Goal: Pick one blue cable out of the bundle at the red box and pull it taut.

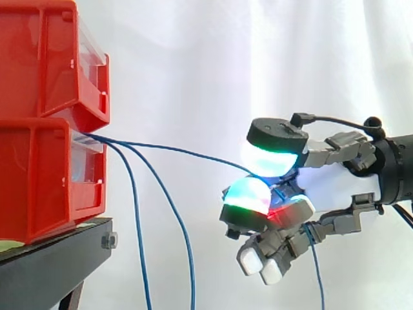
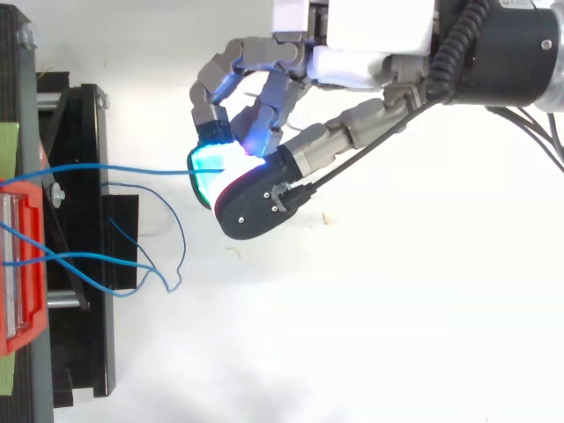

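One blue cable [image 1: 181,151]: runs nearly straight from front of stacked red bins [image 1: 39,181] to hand [image 1: 332,179]. Hand: right of bins, well apart; glowing fingertips [image 1: 248,194] and thumb curled, pinching cable. Two other blue cables [image 1: 137,213]: hang slack beside bins. Bins: on black stand [image 1: 51,258], before white curtain [image 1: 226,64].

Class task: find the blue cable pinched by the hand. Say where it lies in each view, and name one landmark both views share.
Side view: the blue cable runs from between the red bins at left, rightward and slightly down, into the hand at centre right.
Top view: it runs level from the red bins at the left edge to the hand, upper middle.
Shared landmark: the red bins.
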You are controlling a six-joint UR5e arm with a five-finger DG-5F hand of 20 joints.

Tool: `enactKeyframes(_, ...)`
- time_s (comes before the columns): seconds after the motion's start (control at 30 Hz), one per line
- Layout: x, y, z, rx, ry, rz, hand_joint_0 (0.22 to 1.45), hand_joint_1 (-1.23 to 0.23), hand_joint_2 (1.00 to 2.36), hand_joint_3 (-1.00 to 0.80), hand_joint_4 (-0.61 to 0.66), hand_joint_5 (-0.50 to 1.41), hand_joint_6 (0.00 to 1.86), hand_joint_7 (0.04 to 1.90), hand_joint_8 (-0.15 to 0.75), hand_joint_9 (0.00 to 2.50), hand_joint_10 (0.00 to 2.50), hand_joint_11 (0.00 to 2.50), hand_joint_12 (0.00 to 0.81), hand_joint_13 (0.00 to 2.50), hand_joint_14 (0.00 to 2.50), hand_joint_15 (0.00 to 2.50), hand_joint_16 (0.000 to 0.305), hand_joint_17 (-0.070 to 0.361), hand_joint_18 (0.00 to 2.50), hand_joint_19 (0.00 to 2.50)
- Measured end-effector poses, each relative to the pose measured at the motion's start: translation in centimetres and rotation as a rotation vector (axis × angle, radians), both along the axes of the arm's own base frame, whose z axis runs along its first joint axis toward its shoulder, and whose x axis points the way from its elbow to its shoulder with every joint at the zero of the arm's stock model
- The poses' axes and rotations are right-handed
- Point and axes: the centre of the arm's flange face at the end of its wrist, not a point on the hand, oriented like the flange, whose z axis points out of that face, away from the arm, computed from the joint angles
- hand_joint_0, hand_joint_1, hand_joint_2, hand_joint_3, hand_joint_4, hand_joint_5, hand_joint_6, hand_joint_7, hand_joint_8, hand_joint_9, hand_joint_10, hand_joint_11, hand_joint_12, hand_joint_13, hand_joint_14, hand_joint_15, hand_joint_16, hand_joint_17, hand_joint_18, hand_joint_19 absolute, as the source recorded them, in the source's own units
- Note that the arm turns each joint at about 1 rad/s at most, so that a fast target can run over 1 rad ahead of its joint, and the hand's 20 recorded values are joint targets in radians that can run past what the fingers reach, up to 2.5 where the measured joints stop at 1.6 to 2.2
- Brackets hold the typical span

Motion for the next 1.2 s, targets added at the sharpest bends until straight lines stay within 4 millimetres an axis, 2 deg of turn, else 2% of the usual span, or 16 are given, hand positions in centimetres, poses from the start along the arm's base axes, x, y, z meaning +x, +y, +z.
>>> enactKeyframes(0.27,-0.15,0.27,-0.15,0.026,0.016,-0.003,0.61,-0.79,1.02,-0.13,0.14,-0.13,0.92,1.11,0.387,1.23,0.01,1.34,0.407,0.78,0.02,0.45,0.057,0.129,0.74,0.43)
enactKeyframes(0.4,-0.15,0.30,-0.15,0.028,0.017,-0.004,0.61,-0.79,1.02,-0.12,0.14,-0.13,0.92,1.09,0.394,1.24,0.01,1.34,0.411,0.79,0.02,0.45,0.058,0.130,0.74,0.42)
enactKeyframes(0.5,-0.14,0.36,-0.15,0.028,0.017,-0.003,0.60,-0.78,1.01,-0.22,0.18,-0.14,0.91,1.08,0.367,1.23,0.01,1.35,0.397,0.77,0.02,0.47,0.055,0.124,0.71,0.45)
enactKeyframes(0.57,-0.14,0.41,-0.15,0.028,0.017,-0.003,0.54,-0.75,1.00,-0.44,0.18,-0.14,0.90,1.05,0.365,1.21,0.01,1.34,0.398,0.76,0.02,0.47,0.055,0.125,0.69,0.46)
enactKeyframes(0.63,-0.12,0.44,-0.13,0.028,0.017,-0.002,0.52,-0.72,1.00,-0.50,0.19,-0.14,0.89,1.04,0.371,1.21,0.01,1.34,0.404,0.77,0.02,0.47,0.057,0.128,0.69,0.46)
enactKeyframes(0.9,-0.11,0.51,-0.13,0.024,0.017,-0.001,0.52,-0.68,1.00,-0.49,0.18,-0.14,0.89,1.04,0.370,1.22,0.01,1.34,0.403,0.76,0.02,0.47,0.057,0.128,0.69,0.47)
enactKeyframes(1.2,-0.10,0.53,-0.12,0.020,0.016,0.000,0.58,-0.60,1.01,-0.34,0.17,-0.14,0.88,1.07,0.353,1.22,0.01,1.34,0.391,0.75,0.02,0.47,0.054,0.122,0.66,0.49)
